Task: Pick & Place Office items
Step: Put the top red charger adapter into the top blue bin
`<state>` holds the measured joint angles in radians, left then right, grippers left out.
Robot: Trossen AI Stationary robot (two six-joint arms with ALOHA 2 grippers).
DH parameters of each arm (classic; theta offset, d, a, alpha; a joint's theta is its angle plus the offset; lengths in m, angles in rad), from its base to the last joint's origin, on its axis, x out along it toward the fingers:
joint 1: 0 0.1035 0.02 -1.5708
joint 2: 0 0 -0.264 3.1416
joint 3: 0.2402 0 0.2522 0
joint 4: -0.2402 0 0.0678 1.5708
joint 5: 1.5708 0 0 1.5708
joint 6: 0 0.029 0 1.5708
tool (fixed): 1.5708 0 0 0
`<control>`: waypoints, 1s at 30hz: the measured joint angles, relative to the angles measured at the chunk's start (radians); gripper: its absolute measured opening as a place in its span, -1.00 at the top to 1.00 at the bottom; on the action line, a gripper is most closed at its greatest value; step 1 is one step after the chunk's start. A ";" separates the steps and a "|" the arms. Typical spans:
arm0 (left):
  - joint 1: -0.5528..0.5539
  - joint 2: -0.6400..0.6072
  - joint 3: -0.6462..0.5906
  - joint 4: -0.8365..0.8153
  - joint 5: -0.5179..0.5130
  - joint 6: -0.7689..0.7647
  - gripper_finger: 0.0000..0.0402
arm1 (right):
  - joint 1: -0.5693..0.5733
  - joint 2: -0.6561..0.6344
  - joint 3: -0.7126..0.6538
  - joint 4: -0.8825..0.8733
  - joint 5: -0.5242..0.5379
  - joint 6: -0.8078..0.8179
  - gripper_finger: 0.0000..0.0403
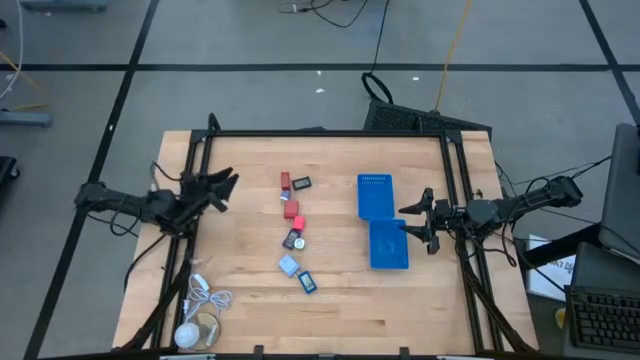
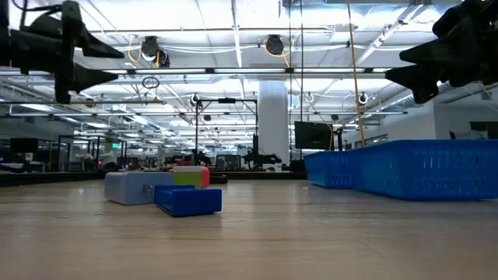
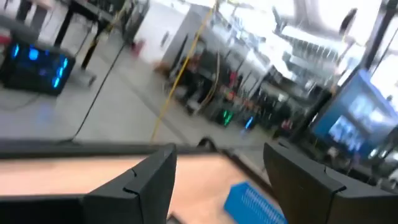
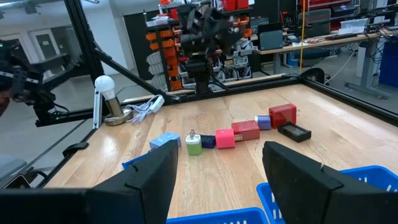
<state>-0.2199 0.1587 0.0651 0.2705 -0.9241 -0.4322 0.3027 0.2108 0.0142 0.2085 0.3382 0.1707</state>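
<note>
Both arms are thin and black from end to end, built of slim tubular links joined by chunkier knuckle-like housings, with thin dark cables looped loosely alongside them. The left gripper (image 1: 222,186) ends in a bulky, angular black head with short prongs, and the right gripper (image 1: 417,222) matches it, a blocky black body carrying two stubby prongs. Close up, the jaws are matte black, broad flat-faced plates with bevelled, angular edges and a faint seam along the inner face.
</note>
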 joint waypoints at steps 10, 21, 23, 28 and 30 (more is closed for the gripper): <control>0.196 0.516 0.379 -0.446 0.160 -0.259 -0.40 | 0.000 0.000 0.000 0.000 0.000 0.000 -0.12; 0.438 1.042 0.610 -0.484 0.431 -0.274 -0.70 | 0.000 0.000 0.000 0.000 0.000 0.000 -0.12; 0.453 1.115 0.628 -0.460 0.442 -0.276 -0.70 | 0.000 0.000 0.000 0.000 0.000 0.000 -0.12; 0.468 1.259 0.651 -0.443 0.446 -0.290 -0.65 | 0.000 0.000 0.000 0.000 0.000 0.000 -0.12; 0.473 1.303 0.651 -0.437 0.445 -0.316 -0.65 | 0.000 0.000 0.000 0.000 0.000 0.000 -0.12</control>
<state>0.2534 1.4620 0.7162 -0.1663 -0.4787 -0.7486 0.3031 0.2108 0.0141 0.2085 0.3382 0.1707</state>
